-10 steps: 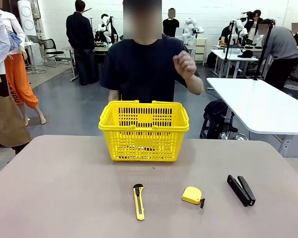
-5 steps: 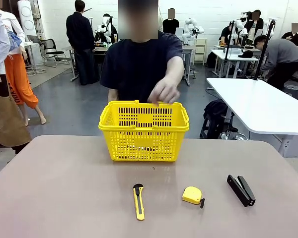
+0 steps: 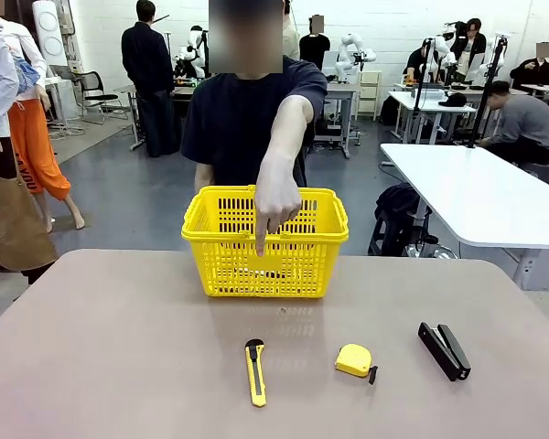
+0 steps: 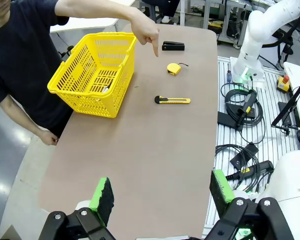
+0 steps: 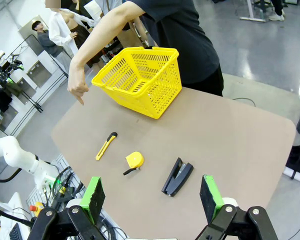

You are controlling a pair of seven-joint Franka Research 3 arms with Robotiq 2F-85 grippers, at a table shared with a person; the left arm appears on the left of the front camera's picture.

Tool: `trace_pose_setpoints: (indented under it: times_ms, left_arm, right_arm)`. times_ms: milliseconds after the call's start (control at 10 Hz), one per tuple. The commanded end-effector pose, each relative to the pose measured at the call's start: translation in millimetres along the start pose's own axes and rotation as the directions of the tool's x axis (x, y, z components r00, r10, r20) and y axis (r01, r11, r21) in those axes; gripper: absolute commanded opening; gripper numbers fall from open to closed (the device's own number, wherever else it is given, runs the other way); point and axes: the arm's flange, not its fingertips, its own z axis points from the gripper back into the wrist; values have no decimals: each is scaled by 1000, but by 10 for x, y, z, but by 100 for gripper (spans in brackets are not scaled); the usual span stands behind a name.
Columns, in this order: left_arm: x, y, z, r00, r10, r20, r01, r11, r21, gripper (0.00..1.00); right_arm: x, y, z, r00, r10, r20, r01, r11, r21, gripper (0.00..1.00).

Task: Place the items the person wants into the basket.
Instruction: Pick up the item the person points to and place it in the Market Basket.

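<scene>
Right, front view first: the person's hand hangs in front of the yellow basket, index finger aimed straight down. Below that finger, on the table, lies the utility knife, with the tape measure near it and the stapler farther out toward the robot's right. I read the knife as the wanted item, since it lines up best with the finger.

Over to the left wrist view: the left jaws stand wide apart, green pads bare, nothing between them, hovering well away from the knife. The hand reaches out past the basket's rim (so the drop zone is crowded just now).

Right wrist view next: the right jaws gape just as wide and hold nothing, pads clean. The stapler sits nearest them, then the tape measure, and the knife lies beyond both.

So the good play, as I judge it: come down from above on the knife, roll the wrist so the pads straddle its narrow width, not its length, and pinch mid-handle so it lifts level. Steer clear of the tape measure on the way in. Lift well above the rim before crossing, and hold the release until the person's hand is out of the way.
</scene>
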Motion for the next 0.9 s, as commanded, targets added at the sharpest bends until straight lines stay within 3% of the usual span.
trace_pose_setpoints:
  times_ms: [0,800]
  left_arm:
    - [1,2,25,1000,-27,15,27,1000,-7,100]
    - [1,2,25,1000,-27,15,27,1000,-7,100]
  right_arm:
    - [16,-10,-14,1000,18,21,-19,1000,16,100]
    - [16,-10,-14,1000,18,21,-19,1000,16,100]
